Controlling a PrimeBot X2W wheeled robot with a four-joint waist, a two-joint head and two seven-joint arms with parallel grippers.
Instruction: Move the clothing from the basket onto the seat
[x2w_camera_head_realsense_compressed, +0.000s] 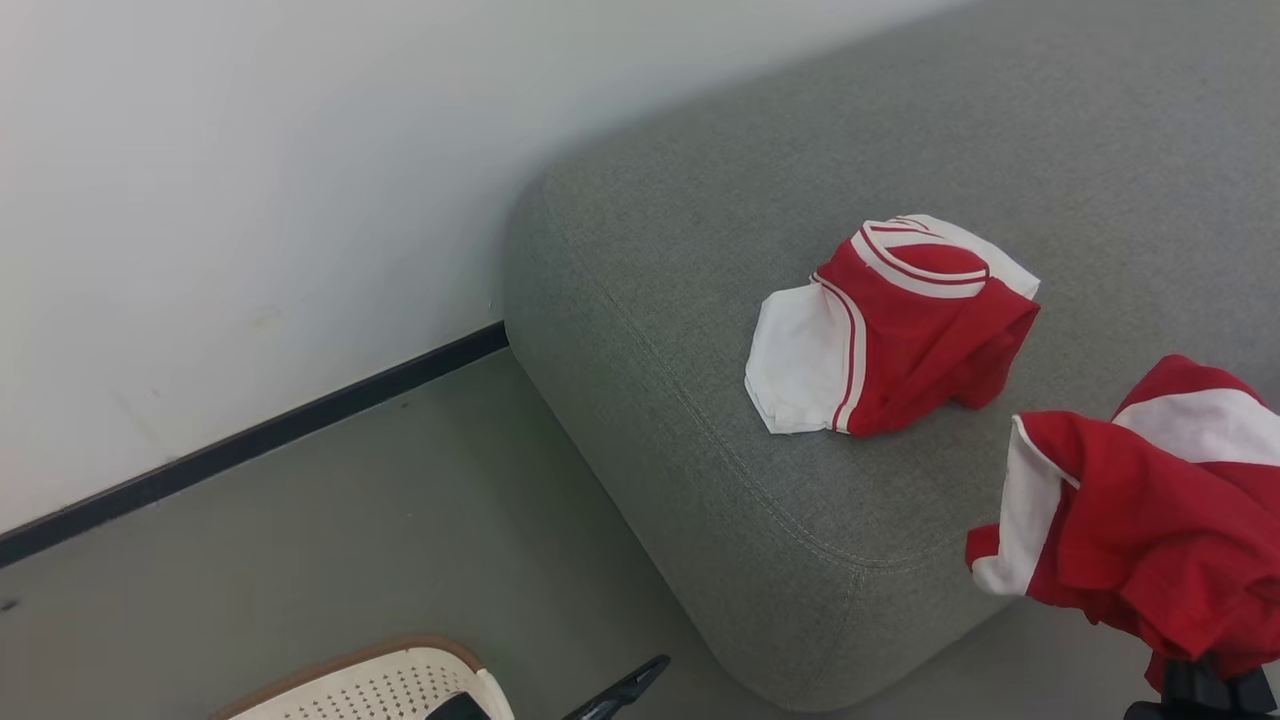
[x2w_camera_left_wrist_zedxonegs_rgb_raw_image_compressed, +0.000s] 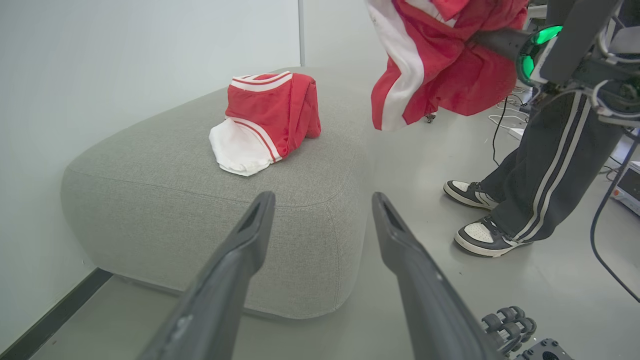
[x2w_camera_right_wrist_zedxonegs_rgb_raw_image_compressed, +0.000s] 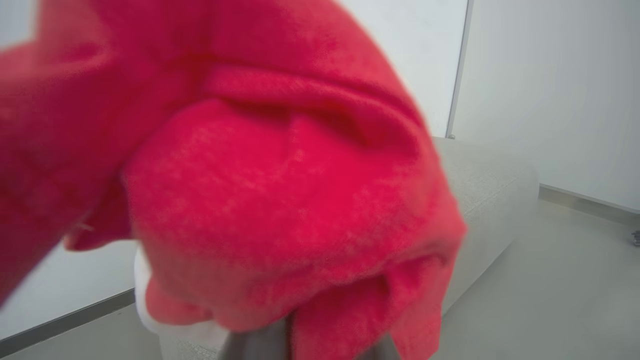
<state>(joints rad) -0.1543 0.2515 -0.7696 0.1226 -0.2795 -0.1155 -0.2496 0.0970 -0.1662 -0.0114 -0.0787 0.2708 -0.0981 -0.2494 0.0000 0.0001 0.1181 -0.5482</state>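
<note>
Right, I've got a bunched red garment with a white side stripe (x2w_camera_head_realsense_compressed: 1150, 520) hanging off my right gripper (x2w_camera_left_wrist_zedxonegs_rgb_raw_image_compressed: 492, 40), jaws clamped together on the fabric, with the cloth draped over them so the tips are buried. It hangs in the air by the near edge of the big grey fabric-upholstered seat with the rounded corner (x2w_camera_head_realsense_compressed: 700, 300), clear of the cushion. On the seat itself, a second crumpled red-and-white garment with striped trim (x2w_camera_head_realsense_compressed: 900, 330) lies in a heap near that rounded corner, white panel towards the edge. My left gripper (x2w_camera_left_wrist_zedxonegs_rgb_raw_image_compressed: 322, 200) sits low, jaws spread wide apart with nothing between them, pointing at the seat's front side. The cream perforated plastic basket with the brown rim (x2w_camera_head_realsense_compressed: 370, 685) is down on the grey floor (x2w_camera_head_realsense_compressed: 400, 520) at the bottom of my head view, well apart from the seat; what's inside it I cannot tell. In the left wrist view, a person's legs in dark trousers with pale side stripes (x2w_camera_left_wrist_zedxonegs_rgb_raw_image_compressed: 545, 170) and black-and-white trainers (x2w_camera_left_wrist_zedxonegs_rgb_raw_image_compressed: 482, 237) stand on the floor beside the seat. Through the right wrist camera the red cloth sits close and blurred, the seat pale behind it.
</note>
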